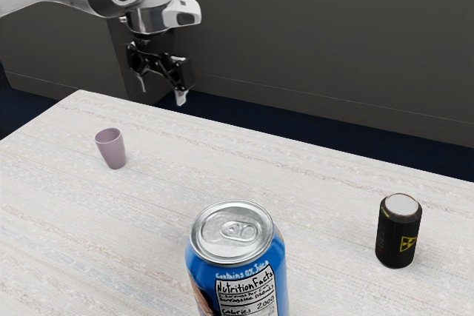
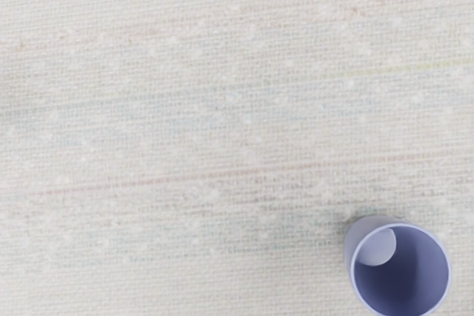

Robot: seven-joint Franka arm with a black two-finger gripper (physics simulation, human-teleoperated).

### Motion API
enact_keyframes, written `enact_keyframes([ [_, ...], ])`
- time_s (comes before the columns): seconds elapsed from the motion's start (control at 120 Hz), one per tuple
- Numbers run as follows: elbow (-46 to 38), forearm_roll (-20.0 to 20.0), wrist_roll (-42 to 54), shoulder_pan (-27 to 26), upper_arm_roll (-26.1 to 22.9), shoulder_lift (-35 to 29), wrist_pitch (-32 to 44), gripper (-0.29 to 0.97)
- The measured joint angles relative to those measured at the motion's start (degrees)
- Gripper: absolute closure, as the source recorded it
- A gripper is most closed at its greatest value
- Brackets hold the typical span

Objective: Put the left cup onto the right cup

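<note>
A small mauve cup point(image 1: 109, 147) stands upright on the pale table point(image 1: 311, 175) toward the exterior view's left. From above, its open mouth shows in the wrist view as the cup point(image 2: 398, 268), off to one side of my hand. My gripper point(image 1: 160, 88) hangs well above the table, behind and to the right of the cup, open with nothing between its fingers. A black cylindrical cup point(image 1: 398, 229) with a pale top and a yellow symbol stands far to the exterior view's right.
A tall blue drink can point(image 1: 237, 264) stands close to the camera at the front middle, between the two cups. A dark wall runs behind the table's far edge. Bare tabletop point(image 2: 222, 109) lies under my hand.
</note>
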Motion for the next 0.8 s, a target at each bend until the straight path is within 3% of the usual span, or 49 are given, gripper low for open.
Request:
enact_keyframes([
  [0.258, -0.20, 0.15, 0.00, -0.65, 0.20, 0.41, 1.22, 0.00],
  [0.45, -1.18, 0.08, 0.00, 0.42, 3.55, 0.74, 1.93, 0.00],
  [0.8, -0.71, -1.22, 0.32, 8.88, 4.78, 7.35, 4.46, 0.00],
])
